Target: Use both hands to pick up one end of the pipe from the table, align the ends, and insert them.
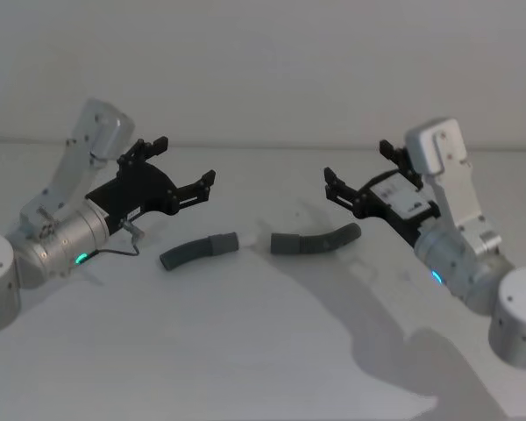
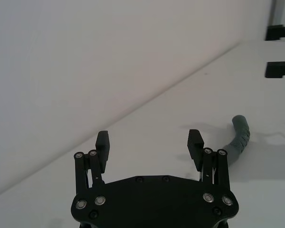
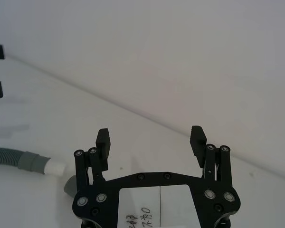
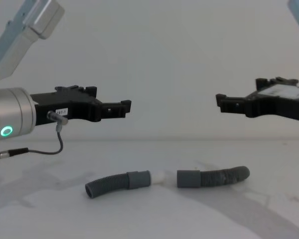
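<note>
Two dark-grey corrugated pipe pieces lie end to end on the white table [image 1: 245,351]. The left piece [image 1: 188,253] has a grey cuff [image 4: 138,179] with a whitish tip [image 4: 159,176]. That tip faces the plain cuff [image 4: 188,179] of the right piece [image 1: 324,239], with a small gap between them. My left gripper [image 1: 186,160] hovers open above and behind the left piece. Opposite it, my right gripper [image 1: 358,162] hangs open above the right piece. Neither touches a pipe. The right wrist view shows the tipped cuff [image 3: 32,162], and the left wrist view shows a stretch of hose [image 2: 240,140].
A plain pale wall [image 1: 263,61] rises behind the table's far edge. The grippers' shadows [image 1: 377,324] fall across the white surface in front of the pipes. My two arms [image 1: 53,232] flank the work area on either side.
</note>
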